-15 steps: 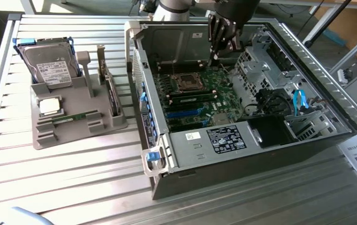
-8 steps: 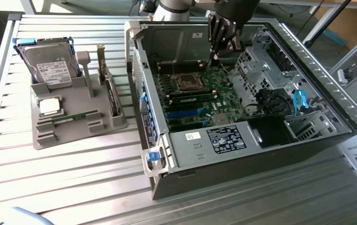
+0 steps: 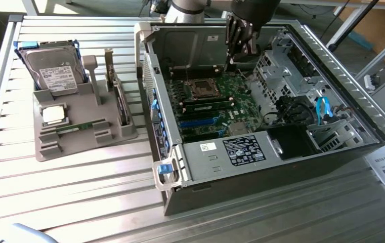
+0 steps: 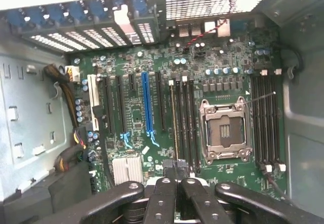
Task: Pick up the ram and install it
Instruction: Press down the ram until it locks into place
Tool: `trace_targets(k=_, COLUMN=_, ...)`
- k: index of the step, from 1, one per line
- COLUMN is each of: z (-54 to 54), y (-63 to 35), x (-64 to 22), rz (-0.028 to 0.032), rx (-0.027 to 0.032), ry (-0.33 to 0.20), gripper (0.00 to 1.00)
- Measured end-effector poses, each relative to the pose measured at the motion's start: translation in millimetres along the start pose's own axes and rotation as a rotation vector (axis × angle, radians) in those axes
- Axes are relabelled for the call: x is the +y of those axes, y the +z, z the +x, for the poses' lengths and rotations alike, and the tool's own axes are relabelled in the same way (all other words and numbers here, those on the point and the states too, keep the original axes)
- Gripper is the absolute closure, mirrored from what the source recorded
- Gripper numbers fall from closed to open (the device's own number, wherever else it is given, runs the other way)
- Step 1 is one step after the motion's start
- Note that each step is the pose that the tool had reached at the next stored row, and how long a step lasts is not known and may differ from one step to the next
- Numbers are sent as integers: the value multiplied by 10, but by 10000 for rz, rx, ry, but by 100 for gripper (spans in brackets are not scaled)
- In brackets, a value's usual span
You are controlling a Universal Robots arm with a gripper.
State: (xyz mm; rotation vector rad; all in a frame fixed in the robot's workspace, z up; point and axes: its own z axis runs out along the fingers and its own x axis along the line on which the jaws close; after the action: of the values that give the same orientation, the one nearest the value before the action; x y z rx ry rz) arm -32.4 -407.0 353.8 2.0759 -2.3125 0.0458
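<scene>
Gripper (image 3: 241, 44) is hanging inside the open computer case (image 3: 354, 147), fingers (image 4: 164, 196) pressed together and holding nothing, above the green motherboard (image 3: 209, 101). Case walls are crowding me on both sides; open room is lying straight over the board. One ram stick (image 3: 79, 127) is resting in the gray holder (image 3: 87, 132) outside, on the exterior view's left, beside the hard drive (image 3: 54, 71).

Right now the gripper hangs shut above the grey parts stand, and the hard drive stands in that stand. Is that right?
Not quite. The gripper hangs shut above the motherboard inside the open computer case, not above the grey parts stand; the exterior view shows it. The hard drive does stand in that stand.
</scene>
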Motion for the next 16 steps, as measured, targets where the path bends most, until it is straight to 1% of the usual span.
trace_targets(k=5, z=0, y=0, x=0, rz=-37, rx=0, ry=822, gripper=90)
trace_targets(k=7, z=0, y=0, x=0, rz=-66, rx=-1, ry=1460, gripper=90)
trace_targets(k=16, z=0, y=1, x=0, rz=-131, rx=-3, ry=2921, gripper=90)
